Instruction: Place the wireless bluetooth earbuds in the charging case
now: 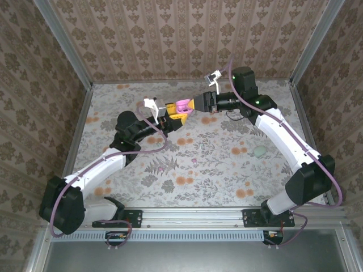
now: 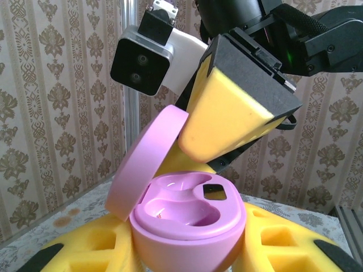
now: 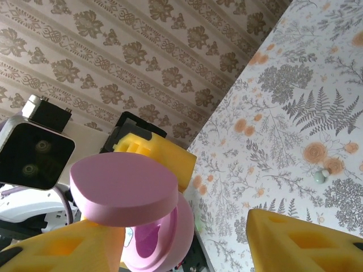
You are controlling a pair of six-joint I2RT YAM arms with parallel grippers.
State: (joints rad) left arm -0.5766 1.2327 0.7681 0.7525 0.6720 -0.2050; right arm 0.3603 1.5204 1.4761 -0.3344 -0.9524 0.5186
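The pink charging case (image 2: 190, 226) is held up off the table with my left gripper (image 2: 190, 252) shut on its base, yellow pads on both sides. Its lid (image 2: 146, 161) stands open, tilted up to the left, and both wells (image 2: 187, 207) are empty. My right gripper (image 3: 187, 226) is open. One of its yellow fingers (image 2: 238, 107) presses against the lid's edge from the right, the other finger (image 3: 306, 241) stands apart. From above, the case (image 1: 182, 105) sits between the two grippers. A tiny pale piece (image 3: 320, 177), possibly an earbud, lies on the table.
A pale green rounded object (image 1: 260, 151) lies on the floral table (image 1: 215, 187) near the right arm. A small pinkish speck (image 1: 194, 161) rests mid-table. Patterned walls close in the back and sides, and a metal rail (image 1: 193, 216) runs along the near edge.
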